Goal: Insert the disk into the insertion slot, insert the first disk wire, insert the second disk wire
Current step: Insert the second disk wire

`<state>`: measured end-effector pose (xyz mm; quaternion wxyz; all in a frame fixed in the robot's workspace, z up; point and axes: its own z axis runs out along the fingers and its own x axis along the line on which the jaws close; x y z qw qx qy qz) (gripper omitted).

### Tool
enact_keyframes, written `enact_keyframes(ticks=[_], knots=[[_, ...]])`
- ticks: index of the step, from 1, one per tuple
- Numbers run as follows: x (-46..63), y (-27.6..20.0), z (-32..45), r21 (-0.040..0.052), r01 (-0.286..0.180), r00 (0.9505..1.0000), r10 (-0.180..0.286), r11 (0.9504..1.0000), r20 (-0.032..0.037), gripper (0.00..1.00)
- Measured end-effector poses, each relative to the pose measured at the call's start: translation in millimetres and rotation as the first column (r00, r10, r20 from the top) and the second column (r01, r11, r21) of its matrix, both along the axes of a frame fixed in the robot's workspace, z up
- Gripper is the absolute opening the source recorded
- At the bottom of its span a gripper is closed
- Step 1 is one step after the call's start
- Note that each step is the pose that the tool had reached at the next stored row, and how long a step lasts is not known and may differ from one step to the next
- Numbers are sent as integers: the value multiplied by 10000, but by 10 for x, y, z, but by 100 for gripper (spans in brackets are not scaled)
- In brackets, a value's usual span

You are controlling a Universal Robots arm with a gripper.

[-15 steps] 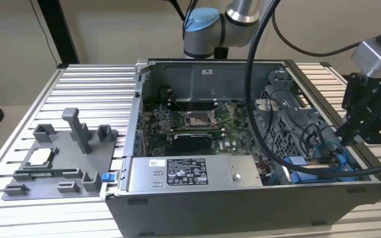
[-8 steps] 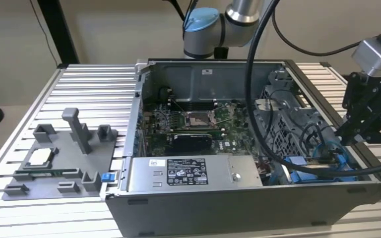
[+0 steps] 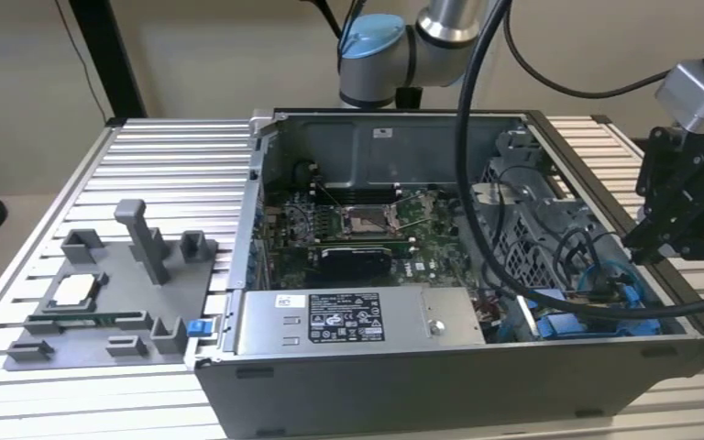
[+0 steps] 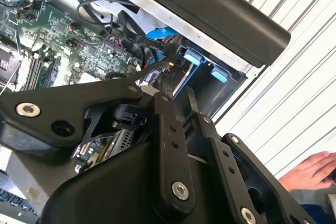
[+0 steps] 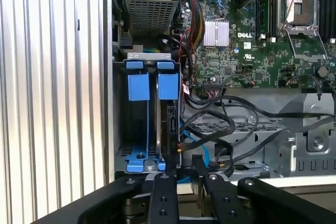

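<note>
- on the exterior view's left, a grey fixture tray (image 3: 83, 312) sits on the ribbed table (image 3: 169, 156), well apart from the work.
- in the middle stands the open computer case (image 3: 450, 385). the power-supply box (image 3: 352, 321) lies along its near wall and the motherboard (image 3: 365, 229) lies behind that.
- toward the exterior view's right, the insertion slot (image 5: 149, 56) sits in the grey drive cage in the case's corner.
- the disk (image 5: 169, 124) stands on edge in the slot, clipped in its blue frame, in the bay nearer the motherboard. it looks pushed fully home.
- the gripper (image 3: 637, 249) hangs just above that corner, near the disk's connector end. it is open and holding nothing.
- handling, as i judge it: the disk is stiff, dense for its size and easily hurt by a knock, with bare circuit board along one face. the blue frame's tabs are the place to take hold, not the flat faces.
- a blue wire (image 5: 202, 148) and black cables (image 5: 231, 124) lie loose just beside the disk. they look soft and springy, so the plug end would give better control than the cord.
- room is tight: the case wall is close on one side of the cage and the cable tangle on the other, so straight above is the open way.
- the arm's own thick cable (image 3: 468, 183) drapes across the case.
- in the second wrist view, a person's hand (image 4: 312, 169) is near the ribbed table, outside the case wall.
</note>
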<state>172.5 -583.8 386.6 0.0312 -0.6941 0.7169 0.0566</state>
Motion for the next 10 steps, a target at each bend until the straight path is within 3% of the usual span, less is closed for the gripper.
enact_keyframes(ticks=[10], knots=[[69, 8, 0, 3, -15, 10000, 15, 10000, 0, 100]])
